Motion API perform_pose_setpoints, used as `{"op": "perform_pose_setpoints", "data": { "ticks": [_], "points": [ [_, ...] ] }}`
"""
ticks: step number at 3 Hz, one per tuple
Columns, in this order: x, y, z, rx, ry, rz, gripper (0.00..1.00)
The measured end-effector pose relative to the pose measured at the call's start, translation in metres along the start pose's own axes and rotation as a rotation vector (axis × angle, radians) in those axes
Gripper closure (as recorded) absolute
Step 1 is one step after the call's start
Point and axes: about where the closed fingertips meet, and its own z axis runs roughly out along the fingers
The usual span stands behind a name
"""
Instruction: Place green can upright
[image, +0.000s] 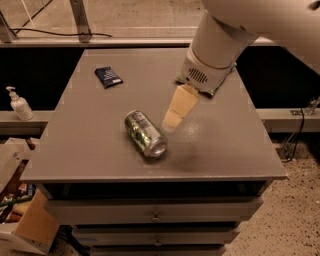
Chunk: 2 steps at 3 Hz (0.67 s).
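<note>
Sideways green can; gripper just beside it

Arm: thick, white, reaching down from the upper right.
Gripper: tan, tapered, mid-frame, angled down and left.

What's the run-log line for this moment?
green can: lying on its side on table | claw: above the table, to the can's right, not touching | status: can not yet upright
</note>
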Motion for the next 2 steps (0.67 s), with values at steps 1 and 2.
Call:
{"op": "perform_pose_setpoints", "data": {
  "ticks": [1,2],
  "points": [
    [-0.02,0.003,0.014,0.018,0.051,0.083,0.0],
    [-0.04,0.011,0.019,0.003,0.098,0.171,0.0]
  ]
}}
